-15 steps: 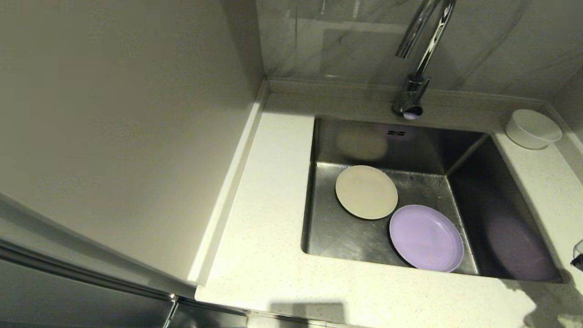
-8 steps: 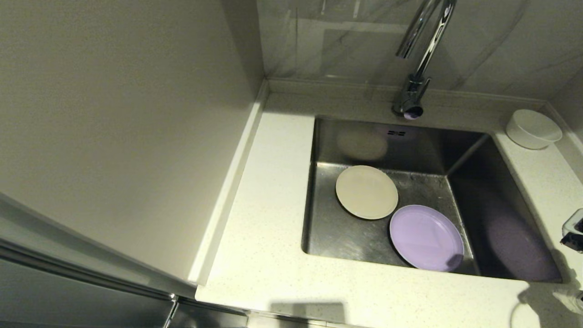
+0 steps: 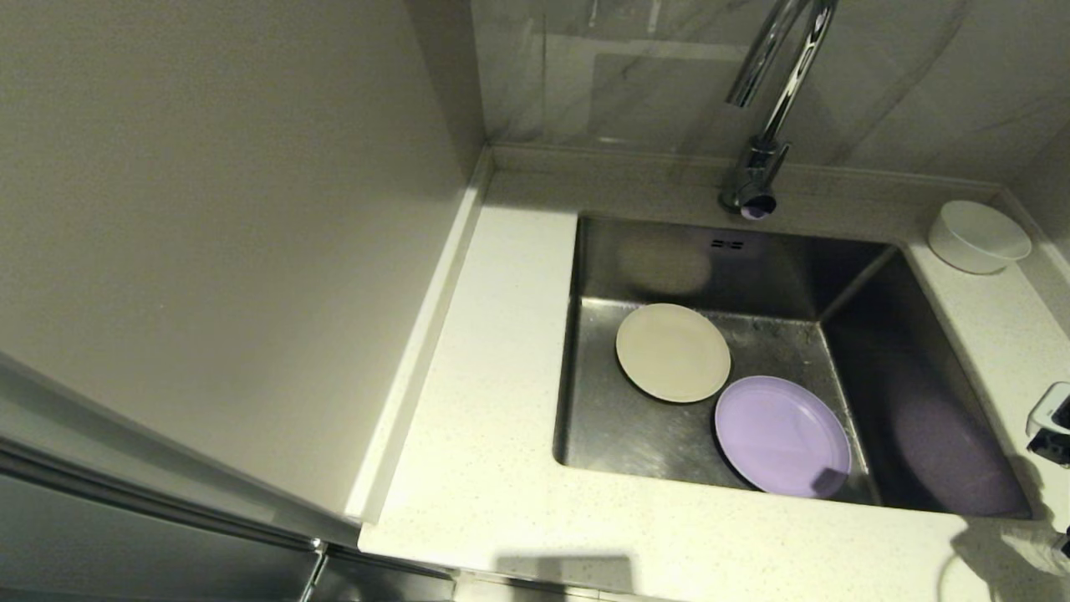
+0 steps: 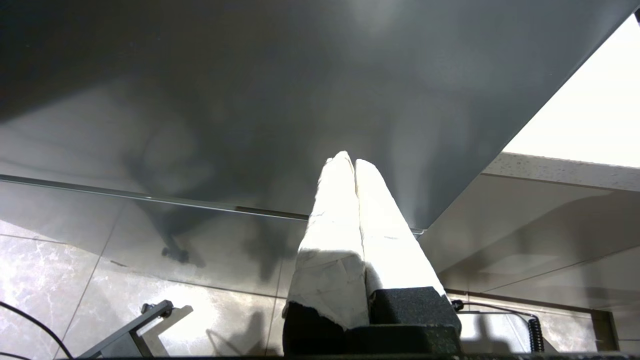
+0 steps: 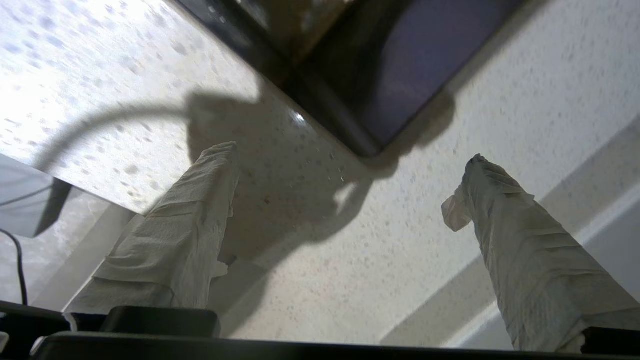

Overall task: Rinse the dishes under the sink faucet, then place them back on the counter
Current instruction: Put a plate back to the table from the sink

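The cream-beige plate [image 3: 673, 351] and the lilac plate [image 3: 782, 436] lie flat on the floor of the sink [image 3: 635, 435], edges touching. On the counter [image 3: 493, 376] at the back right corner stands the white bowl [image 3: 978, 236]. The chrome faucet [image 3: 765, 109] rises behind the basin; no water shows. My right gripper [image 5: 347, 155] is open and empty. It hovers over the counter beside the sink's near right corner [image 5: 370, 90], and only part of it shows at the head view's right edge [image 3: 1053, 418]. My left gripper [image 4: 350, 161] is shut on nothing, parked low, away from the sink.
A tall pale panel [image 3: 209, 251] walls off the counter's left side. A low raised edge [image 3: 635, 163] runs along the back below the marble wall. In the left wrist view a tiled floor [image 4: 100, 280] and a cabinet front lie beyond the fingers.
My right gripper has come further into the head view at its right edge, moving up alongside the sink. The plates and bowl have not moved.
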You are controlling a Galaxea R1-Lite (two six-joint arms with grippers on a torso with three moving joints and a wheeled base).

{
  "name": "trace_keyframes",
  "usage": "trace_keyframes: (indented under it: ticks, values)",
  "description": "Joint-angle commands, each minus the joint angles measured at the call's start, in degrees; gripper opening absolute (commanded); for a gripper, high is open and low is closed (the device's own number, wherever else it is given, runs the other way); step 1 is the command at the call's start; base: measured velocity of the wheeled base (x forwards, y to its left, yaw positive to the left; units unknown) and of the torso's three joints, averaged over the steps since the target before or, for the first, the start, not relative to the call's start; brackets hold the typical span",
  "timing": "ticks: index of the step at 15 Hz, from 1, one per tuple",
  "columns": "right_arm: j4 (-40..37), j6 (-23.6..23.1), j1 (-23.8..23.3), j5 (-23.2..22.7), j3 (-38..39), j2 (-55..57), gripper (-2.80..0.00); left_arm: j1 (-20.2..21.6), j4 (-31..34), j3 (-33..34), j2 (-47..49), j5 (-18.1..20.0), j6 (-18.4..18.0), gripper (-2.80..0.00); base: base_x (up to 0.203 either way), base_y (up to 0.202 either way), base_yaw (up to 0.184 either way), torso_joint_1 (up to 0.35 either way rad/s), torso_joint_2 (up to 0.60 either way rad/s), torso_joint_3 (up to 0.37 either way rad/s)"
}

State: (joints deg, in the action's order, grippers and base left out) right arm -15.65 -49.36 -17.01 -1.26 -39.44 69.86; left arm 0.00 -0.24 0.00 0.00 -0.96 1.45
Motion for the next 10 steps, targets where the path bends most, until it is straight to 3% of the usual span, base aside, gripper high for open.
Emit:
trace_keyframes:
  ticks: [1,10]
  values:
    - [-0.1,-0.6,-0.1,-0.4,0.0,-0.2,0.00,0.0,0.0,0.0,-0.2,0.0,0.0,-2.80,0.000,0.000,0.000,0.000,0.00,0.000]
    - [-0.1,-2.5,-0.1,-3.1,1.0,-3.1,0.00,-0.1,0.0,0.0,-0.2,0.0,0.0,-2.80,0.000,0.000,0.000,0.000,0.00,0.000]
